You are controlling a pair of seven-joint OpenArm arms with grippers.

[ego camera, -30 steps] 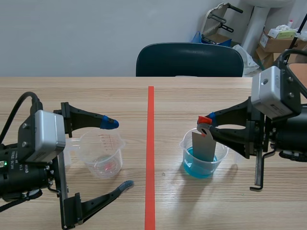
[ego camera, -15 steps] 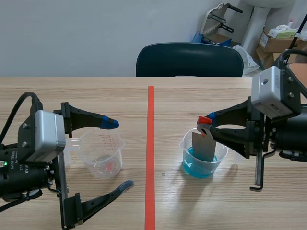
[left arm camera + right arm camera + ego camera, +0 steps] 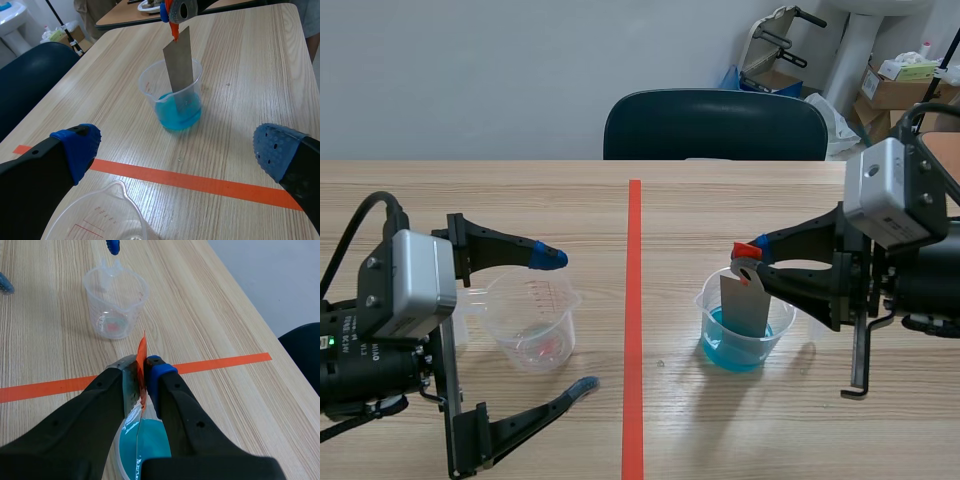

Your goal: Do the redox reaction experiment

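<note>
Finding: grey metal plate [image 3: 744, 306] stands upright in beaker of blue liquid [image 3: 713, 322], right of tape line [image 3: 633, 300].
Right gripper [image 3: 748, 262] is clenched on the plate's orange-red tab [image 3: 745, 249], above the beaker. Left gripper [image 3: 570, 322] is released, fingers spread wide, with the clear beaker [image 3: 525, 300] between them, left of the line.

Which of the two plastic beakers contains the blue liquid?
The beaker under the right gripper, with the metal strip standing in it; the other beaker has none.
</note>
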